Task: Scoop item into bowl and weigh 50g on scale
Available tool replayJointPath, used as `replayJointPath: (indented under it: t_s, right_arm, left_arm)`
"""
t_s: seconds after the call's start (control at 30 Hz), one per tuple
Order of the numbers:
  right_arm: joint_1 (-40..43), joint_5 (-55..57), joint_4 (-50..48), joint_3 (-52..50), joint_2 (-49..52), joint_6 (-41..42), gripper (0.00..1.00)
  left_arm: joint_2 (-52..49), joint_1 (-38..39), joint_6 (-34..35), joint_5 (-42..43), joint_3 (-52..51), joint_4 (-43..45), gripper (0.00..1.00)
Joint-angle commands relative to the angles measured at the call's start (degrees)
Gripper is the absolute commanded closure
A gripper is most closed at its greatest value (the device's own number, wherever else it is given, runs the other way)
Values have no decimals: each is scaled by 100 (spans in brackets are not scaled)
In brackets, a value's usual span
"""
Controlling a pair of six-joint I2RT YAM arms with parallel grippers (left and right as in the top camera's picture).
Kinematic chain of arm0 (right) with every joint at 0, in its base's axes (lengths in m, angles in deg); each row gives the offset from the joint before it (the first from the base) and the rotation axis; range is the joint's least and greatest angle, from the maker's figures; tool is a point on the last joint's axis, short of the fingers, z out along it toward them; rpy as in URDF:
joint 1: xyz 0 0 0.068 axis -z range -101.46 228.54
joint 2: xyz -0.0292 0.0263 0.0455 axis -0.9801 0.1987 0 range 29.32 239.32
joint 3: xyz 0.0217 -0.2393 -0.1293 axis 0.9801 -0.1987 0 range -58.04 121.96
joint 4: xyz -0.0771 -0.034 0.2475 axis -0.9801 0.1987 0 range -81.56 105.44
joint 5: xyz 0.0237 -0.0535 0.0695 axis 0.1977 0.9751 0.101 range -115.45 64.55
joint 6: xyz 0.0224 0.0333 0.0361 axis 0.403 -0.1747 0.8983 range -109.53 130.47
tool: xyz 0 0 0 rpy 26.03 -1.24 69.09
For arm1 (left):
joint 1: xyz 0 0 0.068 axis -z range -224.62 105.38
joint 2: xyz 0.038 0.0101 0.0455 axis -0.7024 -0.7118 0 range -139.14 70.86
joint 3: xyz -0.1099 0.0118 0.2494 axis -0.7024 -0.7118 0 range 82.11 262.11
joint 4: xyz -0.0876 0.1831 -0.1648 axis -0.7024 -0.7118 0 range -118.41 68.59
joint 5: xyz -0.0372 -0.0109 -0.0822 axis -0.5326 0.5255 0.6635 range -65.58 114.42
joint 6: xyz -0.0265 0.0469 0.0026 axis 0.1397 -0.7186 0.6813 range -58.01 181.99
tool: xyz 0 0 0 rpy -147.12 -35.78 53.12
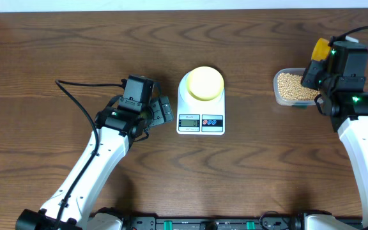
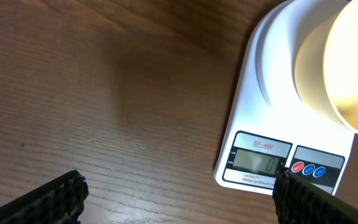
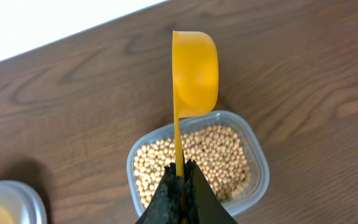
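Note:
A pale-yellow bowl (image 1: 205, 83) sits on the white scale (image 1: 200, 121) at the table's centre; both also show in the left wrist view, bowl (image 2: 340, 68) and scale (image 2: 260, 93). Tan beans (image 1: 292, 86) fill a clear tub (image 1: 277, 94) at the right, also seen in the right wrist view (image 3: 219, 155). My right gripper (image 3: 180, 171) is shut on the handle of a bright yellow scoop (image 3: 194, 71), held on its side above the tub; the scoop (image 1: 321, 48) also shows overhead. My left gripper (image 2: 179, 199) is open and empty, raised above the table beside the scale's left front.
The table's far edge (image 3: 55, 28) runs just beyond the tub. A black cable (image 1: 75, 102) trails from the left arm across the wood. The scale's display (image 2: 253, 163) and coloured buttons (image 2: 308, 169) face the left gripper.

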Motion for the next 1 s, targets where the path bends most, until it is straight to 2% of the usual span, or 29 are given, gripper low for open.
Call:
replayJointPath:
  t_s: [0.0, 0.1, 0.23, 0.53, 0.7, 0.83, 0.97]
  right_arm:
    - [11, -332, 116, 87, 28, 275, 99]
    - [13, -424, 267, 87, 26, 286, 99]
    - [48, -417, 409, 87, 28, -50, 99]
    - [374, -286, 662, 87, 31, -103, 99]
    - [739, -922, 726, 87, 31, -332, 99]
    - [883, -1217, 726, 87, 31, -450, 99]
    - [881, -1217, 723, 87, 31, -555, 99]
  left_arm:
    - [-59, -24, -402, 529, 20, 0, 2]
    - [-59, 31, -1423, 1287, 20, 9, 2]
    - [-59, 188, -2350, 1432, 20, 52, 2]
    - [-59, 332, -2494, 1928, 20, 258, 2]
    - [-59, 332, -3246, 2861, 20, 286, 2]
    - [-59, 332, -3259, 2505, 20, 313, 2]
    - [-59, 496, -3261, 1373, 20, 313, 2]
